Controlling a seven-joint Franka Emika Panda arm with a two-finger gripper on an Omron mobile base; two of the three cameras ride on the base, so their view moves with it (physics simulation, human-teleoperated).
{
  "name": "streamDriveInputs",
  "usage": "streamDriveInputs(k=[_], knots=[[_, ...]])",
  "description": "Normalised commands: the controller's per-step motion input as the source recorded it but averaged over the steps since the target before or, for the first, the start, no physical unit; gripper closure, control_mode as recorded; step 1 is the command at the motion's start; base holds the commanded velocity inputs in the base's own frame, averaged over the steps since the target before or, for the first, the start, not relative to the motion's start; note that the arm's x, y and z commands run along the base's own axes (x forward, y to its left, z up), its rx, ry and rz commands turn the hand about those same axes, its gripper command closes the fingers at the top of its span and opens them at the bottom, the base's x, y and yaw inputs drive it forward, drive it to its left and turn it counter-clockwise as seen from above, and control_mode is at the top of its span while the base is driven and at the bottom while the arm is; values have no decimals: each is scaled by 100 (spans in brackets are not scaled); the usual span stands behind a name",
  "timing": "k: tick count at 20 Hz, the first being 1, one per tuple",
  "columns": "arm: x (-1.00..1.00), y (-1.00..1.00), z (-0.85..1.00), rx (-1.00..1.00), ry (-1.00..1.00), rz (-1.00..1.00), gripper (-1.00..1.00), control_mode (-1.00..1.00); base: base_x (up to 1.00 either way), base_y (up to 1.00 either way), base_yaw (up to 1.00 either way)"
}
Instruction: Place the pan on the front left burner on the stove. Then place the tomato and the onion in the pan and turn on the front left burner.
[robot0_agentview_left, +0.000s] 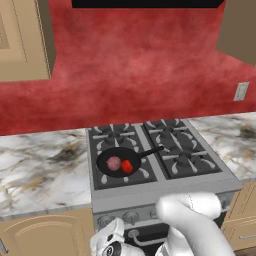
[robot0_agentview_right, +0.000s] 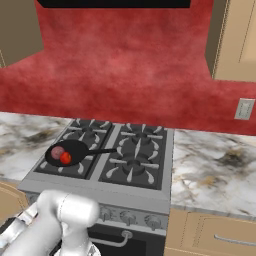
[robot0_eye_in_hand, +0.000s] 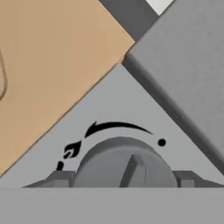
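The black pan (robot0_agentview_left: 117, 161) sits on the front left burner (robot0_agentview_left: 142, 174) of the stove (robot0_agentview_left: 165, 192), with its handle pointing right and back. Inside it, the pink-mauve onion (robot0_agentview_left: 113, 163) and the red tomato (robot0_agentview_left: 127, 166) lie side by side; they are also seen in the right base view as onion (robot0_agentview_right: 57, 151) and tomato (robot0_agentview_right: 65, 158). My gripper (robot0_eye_in_hand: 122, 177) is low at the stove's front panel. Its fingertips (robot0_eye_in_hand: 59, 178) press either side of a round grey knob (robot0_eye_in_hand: 113, 159), so it is shut on the knob. The knob's ridge points toward the dot mark, away from the flame marks. I see no flame under the pan.
Other knobs (robot0_agentview_right: 128, 216) and the oven-door handle (robot0_agentview_right: 112, 243) line the stove front. Marble counters (robot0_agentview_left: 40, 170) flank the stove, with tan cabinet doors (robot0_eye_in_hand: 52, 65) below. My white arm (robot0_agentview_left: 192, 220) hangs in front of the stove.
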Motion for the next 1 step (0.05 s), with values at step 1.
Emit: streamDriveInputs(k=[1], knots=[[31,36,0,-58,12,18,100,-100,0,0,0]])
